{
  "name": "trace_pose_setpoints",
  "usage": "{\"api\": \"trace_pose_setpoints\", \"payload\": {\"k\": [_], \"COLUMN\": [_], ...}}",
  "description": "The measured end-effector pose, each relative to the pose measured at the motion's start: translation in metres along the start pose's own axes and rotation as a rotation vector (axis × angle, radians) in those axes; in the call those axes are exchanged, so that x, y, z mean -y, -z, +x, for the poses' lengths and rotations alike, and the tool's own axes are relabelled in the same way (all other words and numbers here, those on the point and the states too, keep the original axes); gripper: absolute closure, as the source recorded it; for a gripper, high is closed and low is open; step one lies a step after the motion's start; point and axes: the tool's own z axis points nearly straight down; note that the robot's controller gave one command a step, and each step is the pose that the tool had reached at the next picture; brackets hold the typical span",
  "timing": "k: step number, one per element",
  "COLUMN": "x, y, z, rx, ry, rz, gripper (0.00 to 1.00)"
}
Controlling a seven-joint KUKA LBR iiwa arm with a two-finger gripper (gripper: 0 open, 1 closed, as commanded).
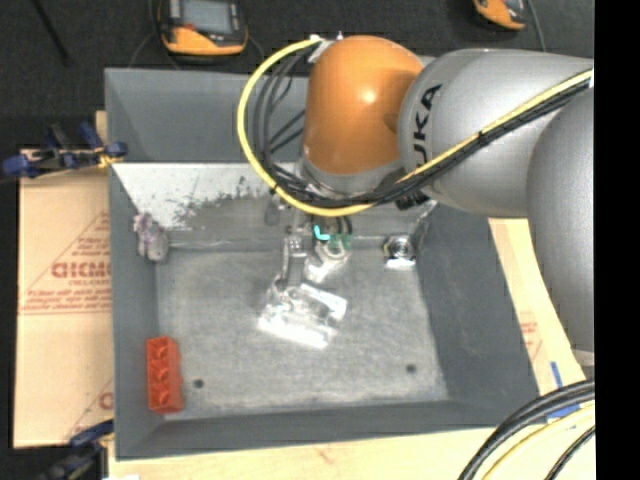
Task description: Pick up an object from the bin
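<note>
Near the middle of the bin (385, 358) floor, just toward the back wall, lies a pale, see-through plastic piece (298, 320), flat and angular with glinting edges, and the gripper (305, 280) hangs directly over its rear edge, under the arm's orange cover (360, 103). Whether the claw is spread or closed cannot be made out, because its tip merges with the shiny plastic below, and nothing can be seen held in it. 3 other things lie well apart from this spot: a red brick (165, 373) in the near left corner, a small purplish lump (150, 236) at the far left by the back wall, and a small silver thing (400, 251) to the right of the gripper. The clear piece looks light, rigid and smooth, so it is likely to be slippery and could skate across the metal floor or squirt out of a loose pinch. It looks thin enough that a hard squeeze might crack it. The safest hold is probably across a raised ridge or its narrower width, near the middle, with the claw set squarely on 2 opposite edges.
</note>
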Motion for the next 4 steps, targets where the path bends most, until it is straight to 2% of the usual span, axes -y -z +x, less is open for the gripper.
{"api": "trace_pose_setpoints", "payload": {"k": [1,2,3,4], "x": [0.064,0.074,0.059,0.062], "y": [-0.12,-0.103,-0.104,-0.134], "z": [0.019,0.037,0.031,0.066], "rx": [0.007,0.006,0.009,0.007], "ry": [0.112,-0.006,-0.213,-0.505], "rz": [-0.001,0.0,-0.001,-0.001], "gripper": [0.0,0.0,0.0,0.0]}}
